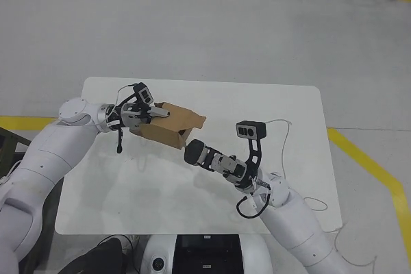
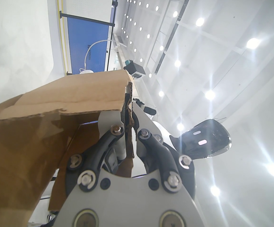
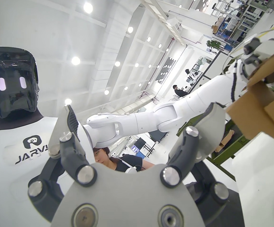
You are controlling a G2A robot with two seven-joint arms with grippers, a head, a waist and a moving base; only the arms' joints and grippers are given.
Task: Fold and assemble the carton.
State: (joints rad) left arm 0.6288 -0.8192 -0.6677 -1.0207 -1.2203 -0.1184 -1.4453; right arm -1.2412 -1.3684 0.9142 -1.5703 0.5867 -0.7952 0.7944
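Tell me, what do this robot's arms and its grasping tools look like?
The left arm and right arm are glossy white rounded segments with black cables at the wrists. The left tool and right tool each have a grey metal plate, black linkages with silver bolts, and two pale fingers.

tabletop [image 1: 192, 198]: white, with round corners.
floor [image 1: 260, 34]: pale grey, all around the tabletop.
yellow line [image 1: 377, 168]: painted on the floor, bending past the right side of the tabletop.
green frame [image 1: 3, 137]: dark, on the floor near the tabletop's left side.
ceiling lights [image 2: 199, 21]: many round bright ones, high up.
blue board [image 2: 87, 41]: big, on the far wall.
plant [image 3: 213, 45]: green, far back in the room.
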